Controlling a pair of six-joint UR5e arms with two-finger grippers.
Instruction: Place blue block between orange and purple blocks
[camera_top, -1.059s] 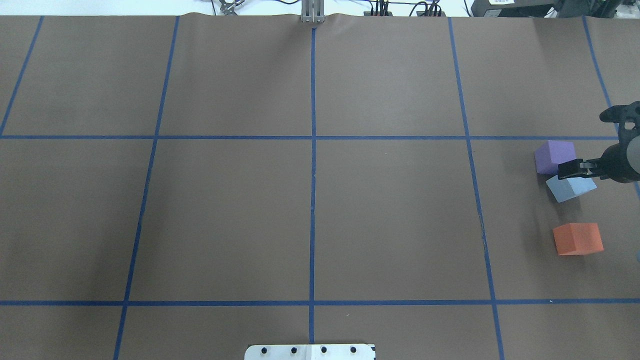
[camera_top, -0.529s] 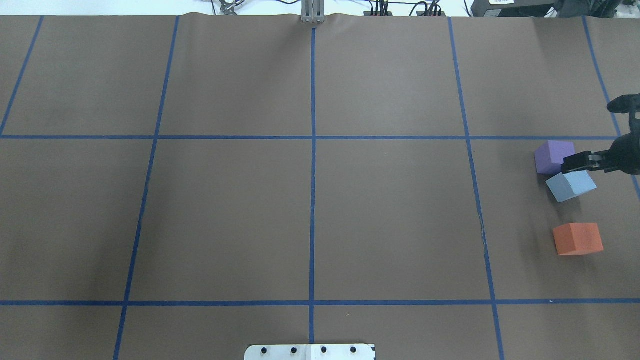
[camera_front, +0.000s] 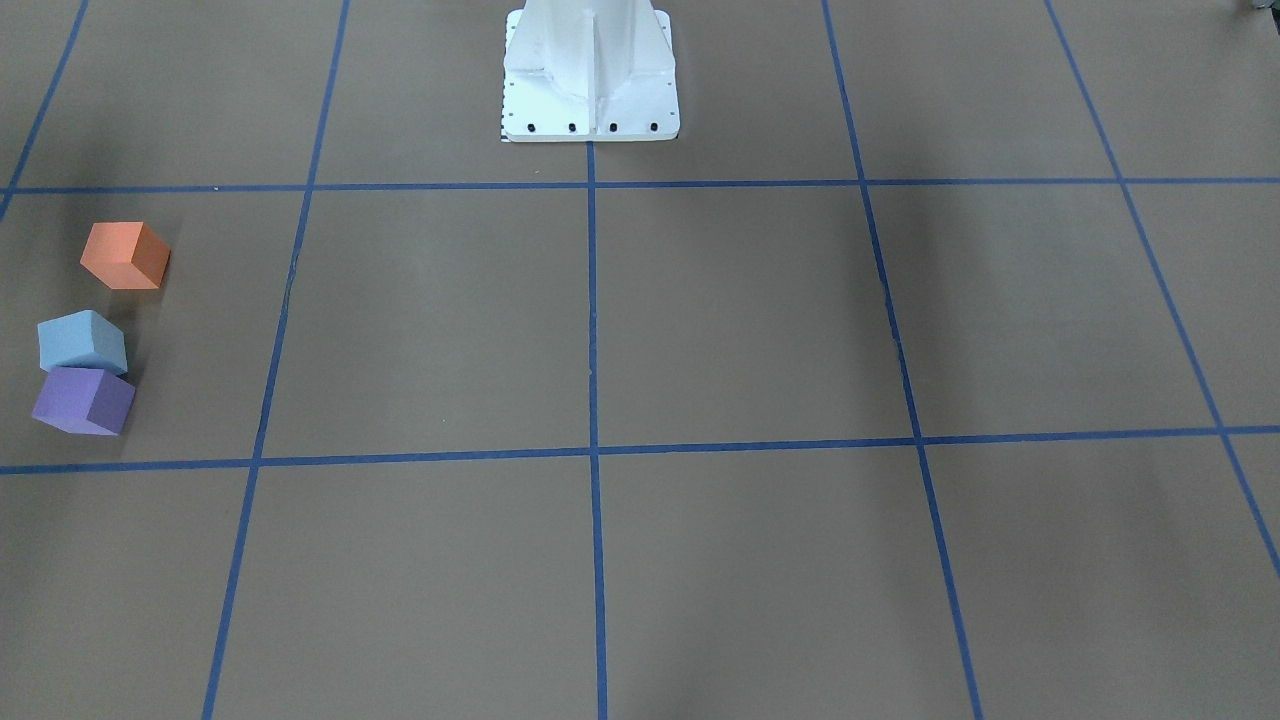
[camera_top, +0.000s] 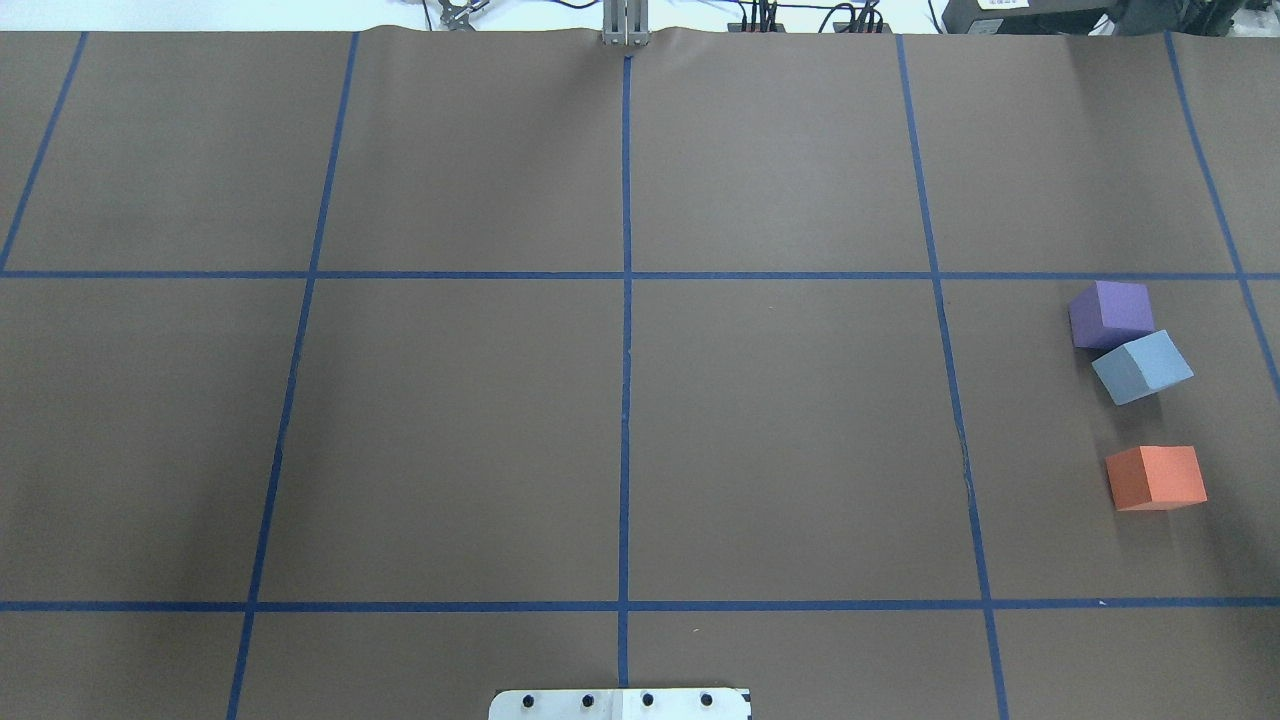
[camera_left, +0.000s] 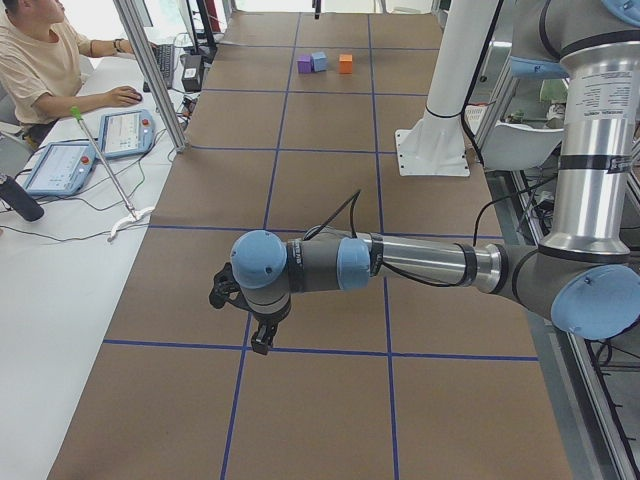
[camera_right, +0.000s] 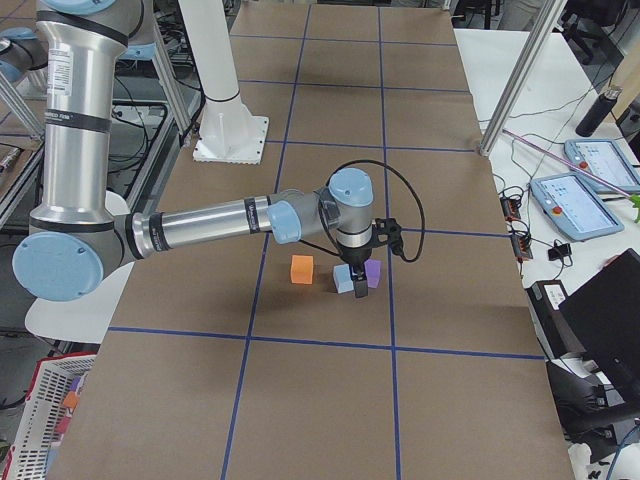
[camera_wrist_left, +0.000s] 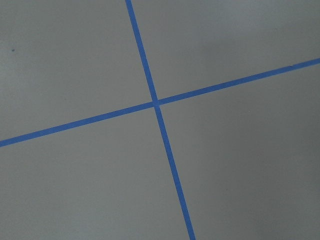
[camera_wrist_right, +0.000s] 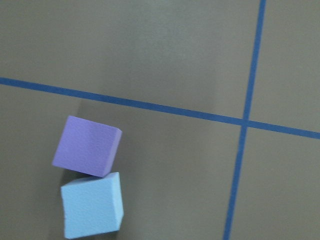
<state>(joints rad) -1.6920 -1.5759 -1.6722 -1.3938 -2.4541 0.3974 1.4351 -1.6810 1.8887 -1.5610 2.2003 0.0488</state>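
Note:
The blue block lies on the brown table at the right, turned at an angle. It touches the purple block behind it, and a gap separates it from the orange block in front. The right wrist view shows the purple block and the blue block one beyond the other. My right gripper shows only in the exterior right view, above the blue block, and at the top edge of the exterior left view; I cannot tell whether it is open. My left gripper hangs over bare table far from the blocks; I cannot tell its state.
Blue tape lines divide the brown table into squares. The white robot base stands at the near middle edge. An operator sits at a desk with tablets beside the table.
My right gripper has drawn back to the right, away from the blue and purple blocks, and left the overhead view. The blocks have not moved.

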